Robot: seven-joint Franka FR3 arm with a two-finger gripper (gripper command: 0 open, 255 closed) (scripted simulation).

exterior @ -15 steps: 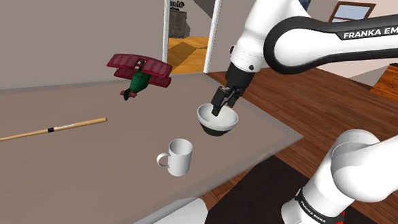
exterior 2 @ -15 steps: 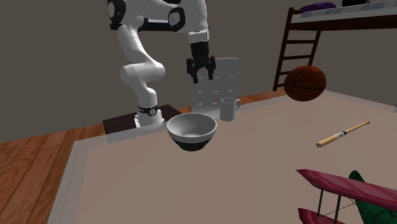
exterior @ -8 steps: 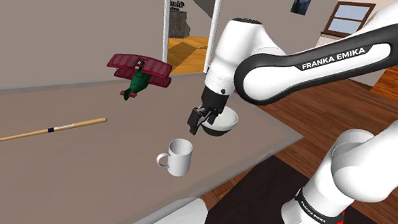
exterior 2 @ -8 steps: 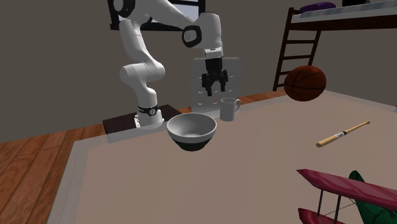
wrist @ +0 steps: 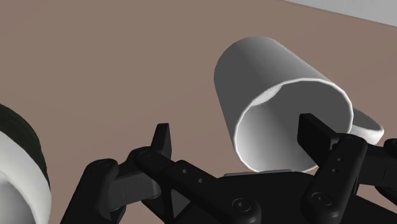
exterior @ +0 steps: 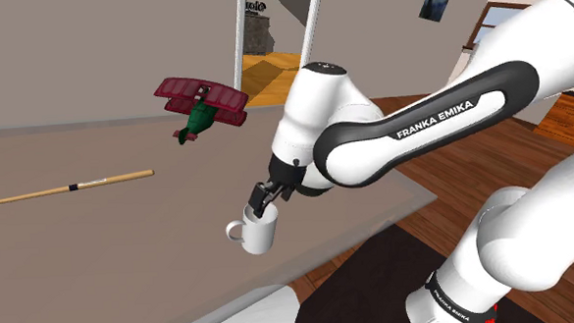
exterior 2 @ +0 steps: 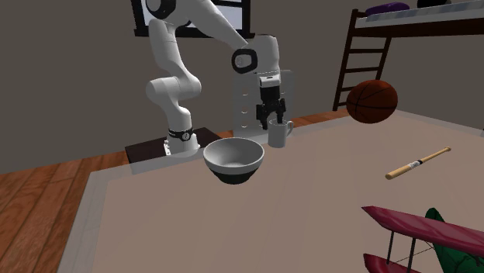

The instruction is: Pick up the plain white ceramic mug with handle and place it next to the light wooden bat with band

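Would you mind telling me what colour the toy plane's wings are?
Dark red; the toy plane's wings show best in the shoulder view.

Shoulder behind arm (exterior: 412, 132); second exterior opposite; wrist close above mug (wrist: 267, 83).

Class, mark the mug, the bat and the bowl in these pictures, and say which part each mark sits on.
mug (wrist: 267, 70): wrist view, on its outer side wall.
bat (exterior 2: 407, 167): second exterior view, on the thicker part of its shaft.
bowl (exterior 2: 233, 155): second exterior view, on its pale inside.
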